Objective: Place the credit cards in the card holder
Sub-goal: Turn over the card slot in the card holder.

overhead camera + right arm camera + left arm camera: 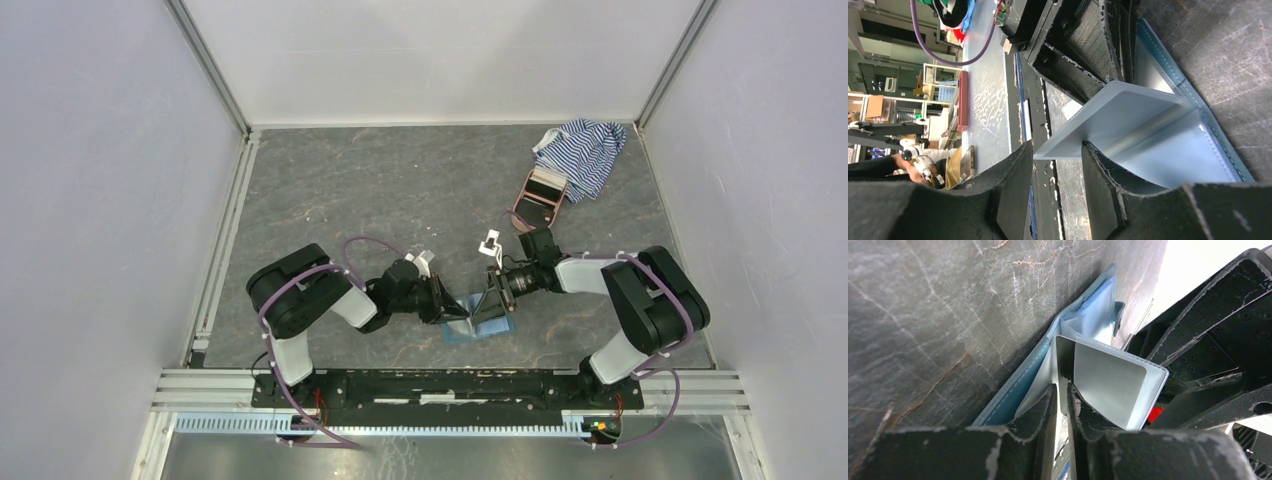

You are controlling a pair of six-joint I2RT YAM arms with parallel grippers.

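This was a robotics lab, with a test cell built on a bench. White panels (pixel 430 60) set in aluminium posts (pixel 212 70) closed the cell at nine, twelve and three o'clock around a grey stone-patterned tabletop (pixel 380 190). Two black arms (pixel 300 290) were bolted to a metal rail (pixel 450 385) at six o'clock. Past the right gripper (pixel 1055 149), toward nine o'clock in its wrist view, were shelving (pixel 878 85), a cardboard box (pixel 872 106), a purple cable (pixel 948 57) and a person (pixel 898 165) at work.
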